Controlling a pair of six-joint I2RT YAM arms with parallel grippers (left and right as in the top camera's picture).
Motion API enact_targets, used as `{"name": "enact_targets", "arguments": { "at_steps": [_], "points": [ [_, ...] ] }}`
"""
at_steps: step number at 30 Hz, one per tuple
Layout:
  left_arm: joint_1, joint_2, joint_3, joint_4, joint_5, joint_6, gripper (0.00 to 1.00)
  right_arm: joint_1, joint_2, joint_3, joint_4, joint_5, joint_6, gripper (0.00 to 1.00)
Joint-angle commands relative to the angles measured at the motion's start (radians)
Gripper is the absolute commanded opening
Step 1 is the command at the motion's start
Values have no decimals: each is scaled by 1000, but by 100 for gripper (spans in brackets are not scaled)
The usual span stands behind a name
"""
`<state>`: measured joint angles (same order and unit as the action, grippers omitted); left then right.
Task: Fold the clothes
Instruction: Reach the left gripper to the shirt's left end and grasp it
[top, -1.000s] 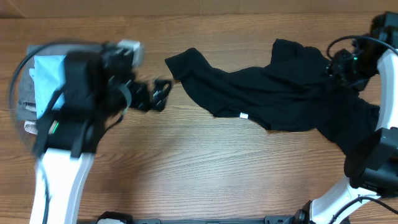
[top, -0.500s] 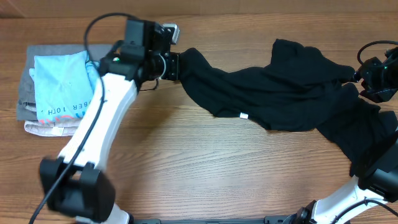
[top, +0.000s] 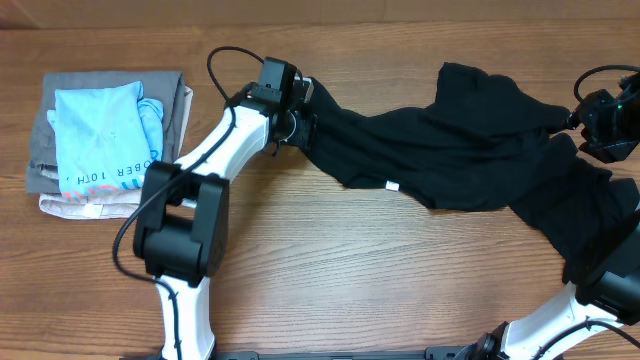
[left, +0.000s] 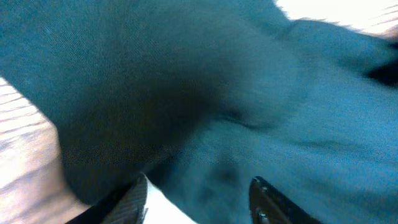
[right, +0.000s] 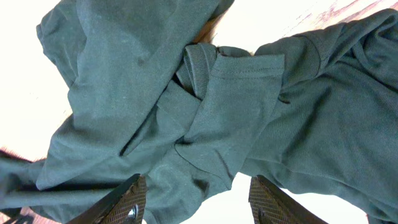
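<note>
Currently black T-shirt (top: 450, 150) lies crumpled across far right of table (top: 320, 280). At its sleeve end sits left gripper (top: 303, 120), prob to pull fabric flat; grip unclear, view blurred. Over the other end hovers right gripper (right: 198, 196), jaws apart, empty.

Matt cloth clothes (top: 460, 150) (fine knit), grained wooden table (top: 350, 280)
</note>
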<state>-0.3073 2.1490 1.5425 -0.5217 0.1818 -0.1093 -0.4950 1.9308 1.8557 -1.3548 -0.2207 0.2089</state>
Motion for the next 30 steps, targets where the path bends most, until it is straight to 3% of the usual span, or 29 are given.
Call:
{"name": "enact_targets", "arguments": {
  "at_steps": [1, 4, 8, 14, 17, 23, 26, 30],
  "points": [
    [-1, 37, 23, 32, -36, 16, 49, 3, -2, -3, 3, -1, 0, 57],
    [-1, 35, 23, 55, -36, 16, 35, 3, -2, -3, 4, -1, 0, 57],
    [-1, 35, 23, 74, -62, 10, 4, 3, -2, -3, 11, -1, 0, 57],
    [-1, 35, 23, 93, -62, -3, 4, 3, -2, -3, 11, -1, 0, 58],
    [-1, 18, 43, 72, -62, -3, 26, 3, -2, -3, 14, -1, 0, 57],
    [1, -51, 113, -5, -80, 1, 51, 3, -2, -3, 19, -1, 0, 58],
    [1, -58, 113, -10, -169, 1, 52, 3, -2, -3, 19, -1, 0, 58],
    [5, -57, 112, -24, -245, -21, 36, 3, -2, -3, 19, -1, 0, 58]
  ]
}}
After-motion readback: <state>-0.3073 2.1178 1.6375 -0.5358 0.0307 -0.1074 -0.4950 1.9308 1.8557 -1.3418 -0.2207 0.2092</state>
